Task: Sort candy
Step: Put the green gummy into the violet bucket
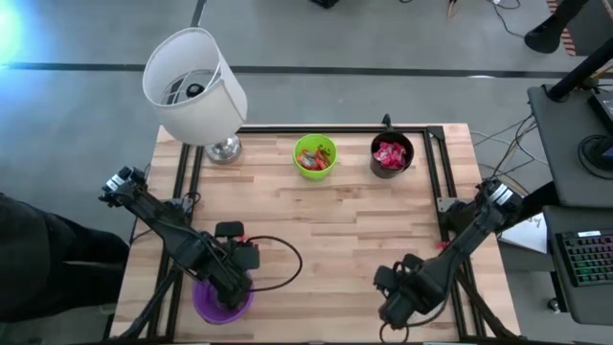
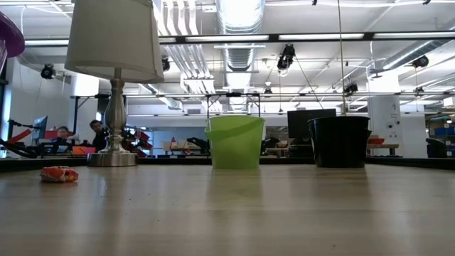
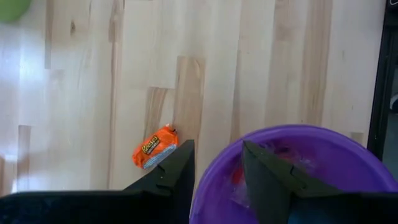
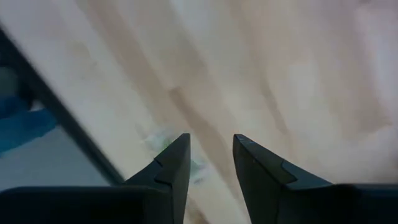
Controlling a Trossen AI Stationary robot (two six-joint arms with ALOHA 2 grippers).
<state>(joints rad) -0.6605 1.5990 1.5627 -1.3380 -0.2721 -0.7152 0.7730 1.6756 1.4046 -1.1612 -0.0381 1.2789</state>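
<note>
Candy: sorted mostly into cups; red pieces seen in the black cup, mixed orange and green pieces in the green cup, some pieces inside the purple cup; one orange packet left loose on the table, just beside the purple cup.
Landmark: purple cup, at the near left corner of the table.
Left gripper: held over the rim of the purple cup, fingers parted, nothing seen gripped between them.
Right gripper: well to the right of the purple cup, near the table's front edge, fingers parted and empty; a pale greenish wrapper seen blurred just past the tips, what it is cannot be told.
Lamp: far behind the purple cup, at the back left.
Risk 1: the purple cup could be knocked or tipped if the left fingers are lowered onto its rim.
Risk 2: the orange packet could be pushed away instead of gripped, since it lies flat and close to the cup wall.
Risk 3: the greenish piece could be shoved off the table edge by the right fingers.
</note>
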